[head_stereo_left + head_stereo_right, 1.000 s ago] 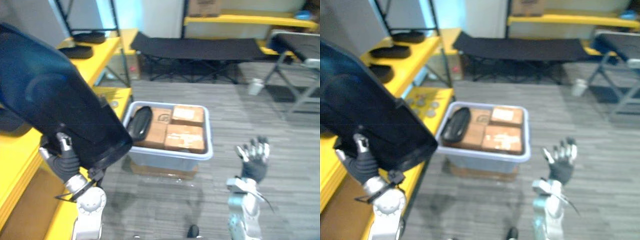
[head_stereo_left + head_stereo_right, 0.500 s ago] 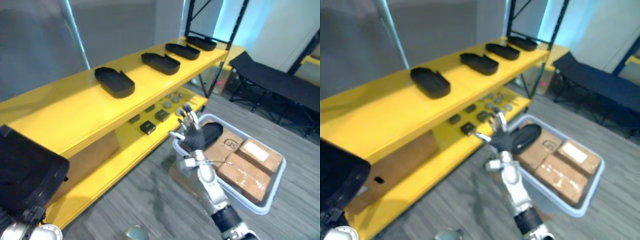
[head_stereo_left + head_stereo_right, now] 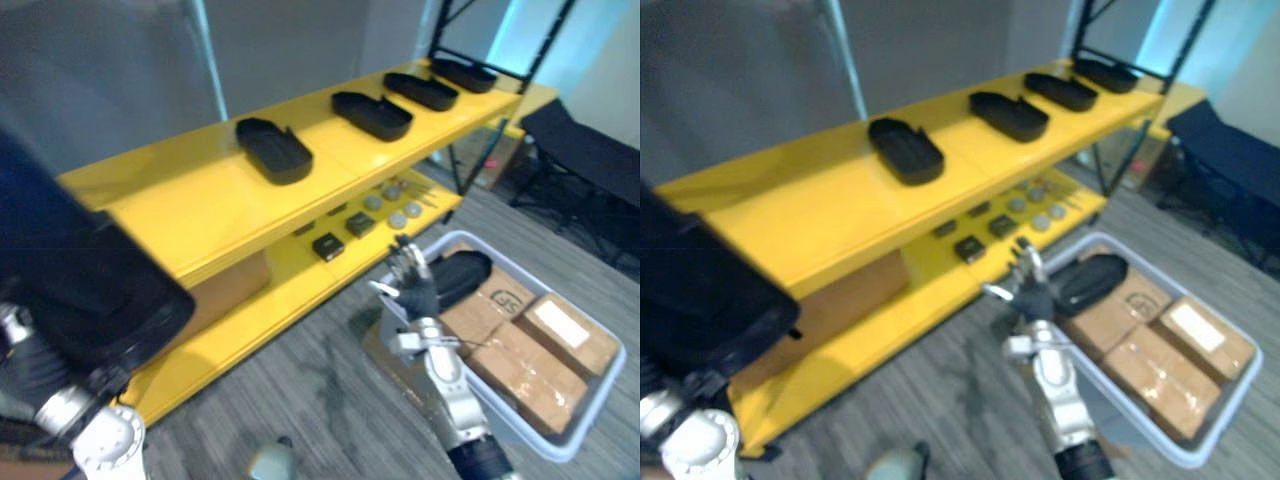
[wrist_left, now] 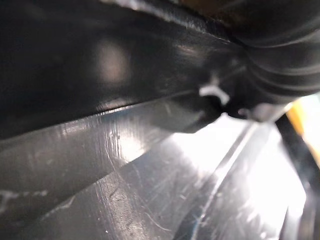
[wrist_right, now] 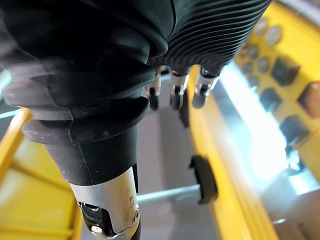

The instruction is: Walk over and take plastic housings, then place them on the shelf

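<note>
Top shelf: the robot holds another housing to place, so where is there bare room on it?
The widest bare patch of the top shelf lies between the held housing and the nearest placed housing. Past that, the further housings leave only narrower gaps. The lower shelf is crowded with small parts toward its far end.

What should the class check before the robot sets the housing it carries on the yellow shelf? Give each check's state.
1. Held housing carried at left hand: ok.
2. Firmness of that grip: cannot tell.
3. Bare space on top shelf, beside nearest shelved housing: ok.
4. Right hand open and empty: ok.
5. Held housing over the shelf yet: cannot tell.
</note>
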You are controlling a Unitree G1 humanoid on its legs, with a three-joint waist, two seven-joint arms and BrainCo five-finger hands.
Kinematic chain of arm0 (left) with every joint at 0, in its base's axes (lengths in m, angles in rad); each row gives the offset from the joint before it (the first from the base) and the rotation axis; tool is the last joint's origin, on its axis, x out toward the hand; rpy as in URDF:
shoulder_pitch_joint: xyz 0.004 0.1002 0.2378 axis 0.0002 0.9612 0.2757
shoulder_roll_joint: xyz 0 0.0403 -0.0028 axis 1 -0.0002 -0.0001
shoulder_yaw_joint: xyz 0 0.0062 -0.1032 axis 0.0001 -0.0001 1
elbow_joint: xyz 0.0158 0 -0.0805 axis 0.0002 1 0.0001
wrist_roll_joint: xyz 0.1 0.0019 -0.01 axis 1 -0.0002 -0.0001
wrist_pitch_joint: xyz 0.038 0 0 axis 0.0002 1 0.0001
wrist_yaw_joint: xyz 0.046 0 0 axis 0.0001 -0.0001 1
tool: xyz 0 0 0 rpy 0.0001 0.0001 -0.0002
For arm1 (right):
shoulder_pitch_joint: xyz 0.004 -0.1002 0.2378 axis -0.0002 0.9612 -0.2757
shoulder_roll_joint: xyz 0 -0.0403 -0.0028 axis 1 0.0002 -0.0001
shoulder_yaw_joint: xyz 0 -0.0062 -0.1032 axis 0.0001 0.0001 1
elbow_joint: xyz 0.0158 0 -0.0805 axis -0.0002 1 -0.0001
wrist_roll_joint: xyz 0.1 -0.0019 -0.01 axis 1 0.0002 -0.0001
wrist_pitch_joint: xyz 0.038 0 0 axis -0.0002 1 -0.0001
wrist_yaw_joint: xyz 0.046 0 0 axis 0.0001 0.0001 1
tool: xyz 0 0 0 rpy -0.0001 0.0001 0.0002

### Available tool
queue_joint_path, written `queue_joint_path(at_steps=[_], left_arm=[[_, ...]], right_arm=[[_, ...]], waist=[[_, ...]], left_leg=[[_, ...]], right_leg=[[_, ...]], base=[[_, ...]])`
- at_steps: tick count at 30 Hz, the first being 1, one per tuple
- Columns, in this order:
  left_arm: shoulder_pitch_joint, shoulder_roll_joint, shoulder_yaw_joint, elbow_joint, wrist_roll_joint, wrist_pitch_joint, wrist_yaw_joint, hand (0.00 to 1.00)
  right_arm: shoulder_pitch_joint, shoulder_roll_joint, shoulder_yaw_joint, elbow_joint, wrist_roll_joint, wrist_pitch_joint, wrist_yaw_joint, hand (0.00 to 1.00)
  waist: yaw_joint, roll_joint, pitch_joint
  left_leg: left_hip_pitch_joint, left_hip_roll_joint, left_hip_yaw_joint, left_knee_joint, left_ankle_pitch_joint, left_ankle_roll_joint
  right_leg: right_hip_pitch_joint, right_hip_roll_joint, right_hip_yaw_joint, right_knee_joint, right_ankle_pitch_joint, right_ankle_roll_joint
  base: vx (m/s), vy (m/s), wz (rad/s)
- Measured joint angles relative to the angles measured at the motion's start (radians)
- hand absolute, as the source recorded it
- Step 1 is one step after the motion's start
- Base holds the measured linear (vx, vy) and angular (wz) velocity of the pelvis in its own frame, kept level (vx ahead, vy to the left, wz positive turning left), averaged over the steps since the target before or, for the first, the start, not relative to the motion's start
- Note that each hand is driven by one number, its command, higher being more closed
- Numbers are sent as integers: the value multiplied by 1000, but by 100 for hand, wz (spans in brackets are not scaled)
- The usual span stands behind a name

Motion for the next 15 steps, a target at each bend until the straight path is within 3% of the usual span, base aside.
queue_joint_path(at_steps=[2, 5, 6, 8, 10, 15], left_arm=[[-19, 9, -20, 17, -24, -12, -25, 100], [-26, 7, -65, 19, -88, -32, -64, 100], [-25, 6, -69, 19, -103, -32, -76, 100], [-17, 1, -90, 19, -142, -45, -101, 100], [3, -22, -96, 17, -154, -60, -115, 100], [78, -52, -90, -1, -151, -72, -124, 100]], right_arm=[[-3, -13, -21, -1, 2, -8, 27, 0], [-40, -44, -59, -1, 20, -34, 59, 0], [-48, -49, -63, -1, 26, -36, 67, 0], [-45, -48, -68, -1, 47, -36, 71, 0], [-28, -37, -80, -1, 57, -39, 69, 0], [26, 25, -88, -13, 92, -56, 97, 0]], waist=[[-4, -15, 5], [-4, 32, 60], [-6, 49, 74], [-10, 70, 86], [-18, 85, 98], [-31, 71, 113]], left_leg=[[-29, -14, 1, 36, 1, 0], [-61, 15, 10, 82, 10, -15], [-63, 28, 18, 80, 15, -23], [-61, 49, 30, 78, 26, -41], [-52, 73, 48, 60, 36, -51], [-50, 94, 128, 75, 15, -20]], right_leg=[[14, -1, 3, -21, -27, 14], [19, 41, 2, -47, -42, 38], [17, 49, 3, -49, -57, 62], [15, 64, 13, -50, -87, 100], [2, 75, 27, -37, -113, 102], [-39, 47, 52, 57, -173, 104]], base=[[-8, -93, 37], [-132, -87, 2], [-204, -125, -21], [-170, -117, -19], [-190, -102, -11], [-109, -15, -5]])
